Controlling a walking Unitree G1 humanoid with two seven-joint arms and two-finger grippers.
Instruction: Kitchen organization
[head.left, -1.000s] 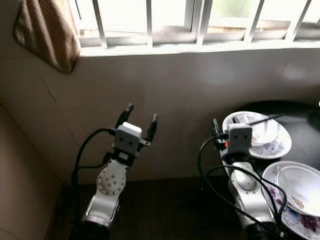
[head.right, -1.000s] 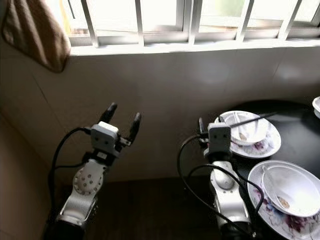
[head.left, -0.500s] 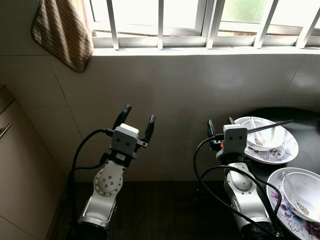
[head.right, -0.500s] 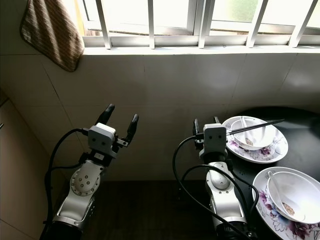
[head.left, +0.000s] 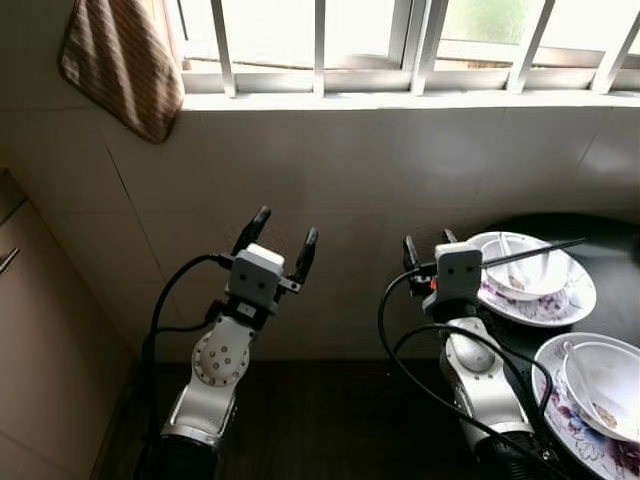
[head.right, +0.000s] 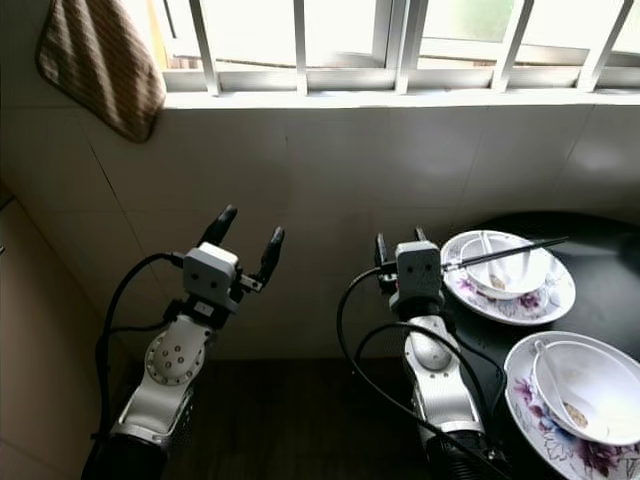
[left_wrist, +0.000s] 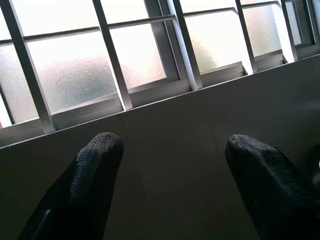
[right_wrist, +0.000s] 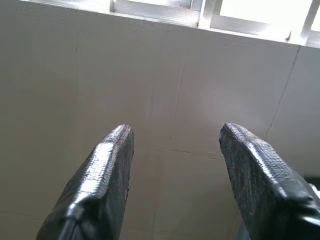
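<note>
1. Our left gripper (head.left: 282, 230) and right gripper (head.left: 427, 248) are raised before the tiled wall (head.left: 380, 170), jaws spread, empty.
2. Right of the right gripper, on the dark table (head.left: 610, 245): a plate (head.left: 545, 305) holding a bowl (head.left: 530, 268) with chopsticks (head.left: 535, 250); another bowl (head.left: 605, 375) nearer us.

Both silver arms are raised in front of the body, with the forearms angled upward and the wrists bent so that the grippers are pointed up and forward. The left gripper (head.left: 280, 229) is held with its two black fingers (left_wrist: 85, 185) spread wide apart, and nothing is gripped between them. The right gripper (head.left: 425, 243) is carried at about the same height, well apart from the left one; its fingers (right_wrist: 102, 185) are likewise parted, with nothing between them. Black cables are looped from each wrist down along the forearm. Neither gripper is in contact with anything.
</note>
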